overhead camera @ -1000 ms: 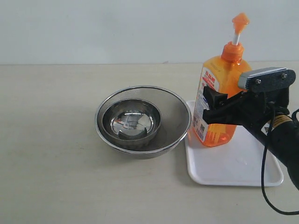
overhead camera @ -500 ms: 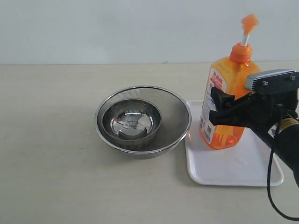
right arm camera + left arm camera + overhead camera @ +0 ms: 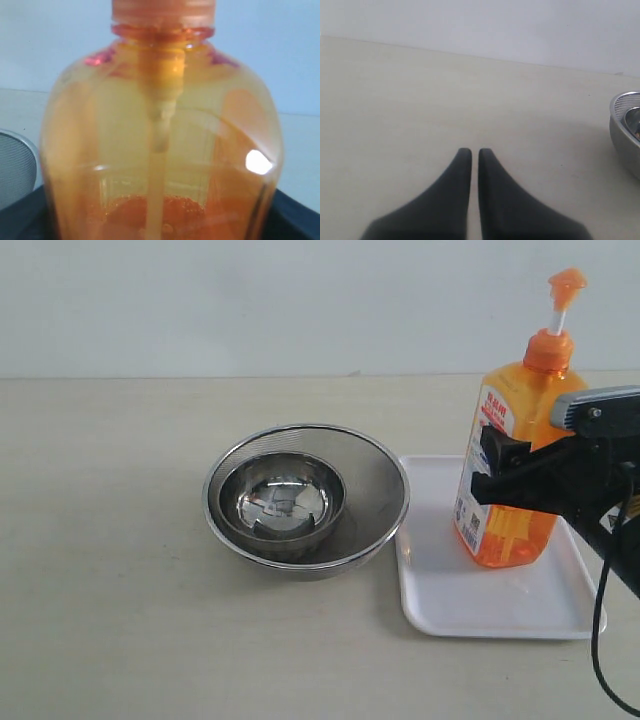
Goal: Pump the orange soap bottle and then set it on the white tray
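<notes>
Over the white tray [image 3: 500,612], beside the nested steel bowls [image 3: 305,498], the orange soap bottle [image 3: 522,410] is clamped by the right gripper [image 3: 492,472]; contact with the tray cannot be judged. Only in the left wrist view is the left gripper [image 3: 470,155] seen, closed and empty.

My right gripper [image 3: 487,470] sits at the right edge of the exterior view, its arm [image 3: 625,560] reaching in from the lower right, jaws clamped level on the bottle [image 3: 520,405]. My left gripper [image 3: 471,152] holds nothing, fingers [image 3: 461,167] pressed nearly together.
</notes>
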You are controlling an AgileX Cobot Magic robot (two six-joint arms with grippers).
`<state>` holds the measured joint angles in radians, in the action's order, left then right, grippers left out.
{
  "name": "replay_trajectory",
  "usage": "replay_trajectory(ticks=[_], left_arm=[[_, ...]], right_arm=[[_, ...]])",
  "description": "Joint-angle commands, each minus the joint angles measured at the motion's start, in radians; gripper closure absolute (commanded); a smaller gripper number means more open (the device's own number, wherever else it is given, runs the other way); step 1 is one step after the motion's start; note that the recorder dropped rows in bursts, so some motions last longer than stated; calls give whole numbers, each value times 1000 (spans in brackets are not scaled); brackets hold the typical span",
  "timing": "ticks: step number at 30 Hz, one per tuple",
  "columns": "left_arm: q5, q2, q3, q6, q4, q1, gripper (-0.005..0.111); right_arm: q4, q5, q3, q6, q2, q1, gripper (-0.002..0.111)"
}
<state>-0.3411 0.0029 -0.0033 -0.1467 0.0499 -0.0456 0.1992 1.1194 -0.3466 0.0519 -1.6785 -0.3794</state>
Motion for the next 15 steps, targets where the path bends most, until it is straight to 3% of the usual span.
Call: replay_trajectory(ticks=[1,15], left_arm=[[-1,-3,3,-4,1,-3,102],[-1,-3,3,-4,1,-3,102]], right_arm=[[19,97,-3,22,20,-2,108],[39,102,-5,-10,-89,-35,108]])
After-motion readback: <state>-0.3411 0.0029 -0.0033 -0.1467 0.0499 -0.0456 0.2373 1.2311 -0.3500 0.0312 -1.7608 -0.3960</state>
